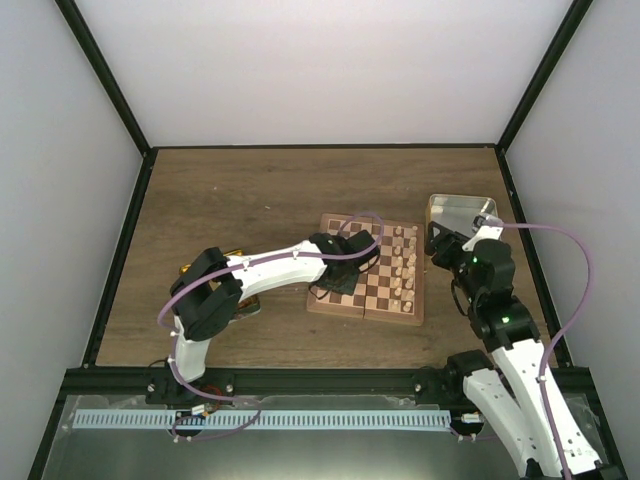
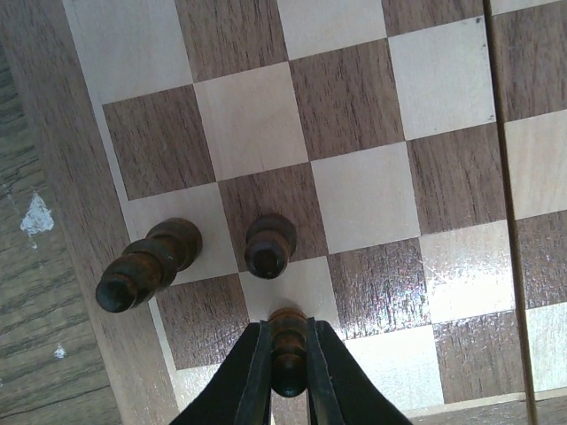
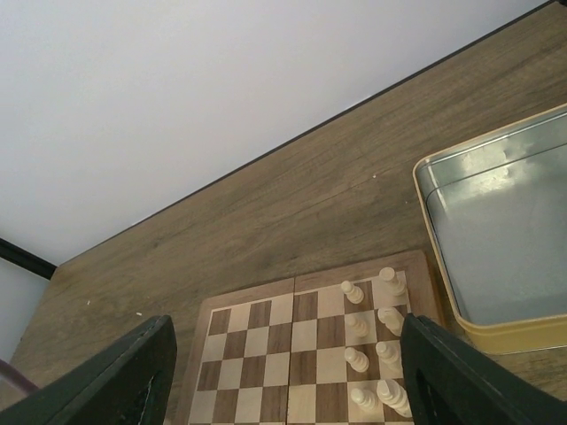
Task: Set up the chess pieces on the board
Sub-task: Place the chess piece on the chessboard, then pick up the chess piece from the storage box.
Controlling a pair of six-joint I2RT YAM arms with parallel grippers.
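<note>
The chessboard (image 1: 385,292) lies mid-table, right of centre. Several cream pieces (image 1: 405,265) stand in two columns along its right side, also in the right wrist view (image 3: 387,317). My left gripper (image 2: 288,363) is over the board's left edge (image 1: 340,272), shut on a dark pawn (image 2: 289,345) held just above a light square. Two more dark pieces stand beyond it: a pawn (image 2: 269,245) and a taller piece (image 2: 146,265) at the edge. My right gripper (image 3: 283,372) is open and empty, raised at the board's right (image 1: 450,245).
A silver tin with a gold rim (image 1: 462,215) sits right of the board, empty in the right wrist view (image 3: 505,230). A gold tin (image 1: 240,305) lies under the left arm. Black frame rails and white walls bound the table.
</note>
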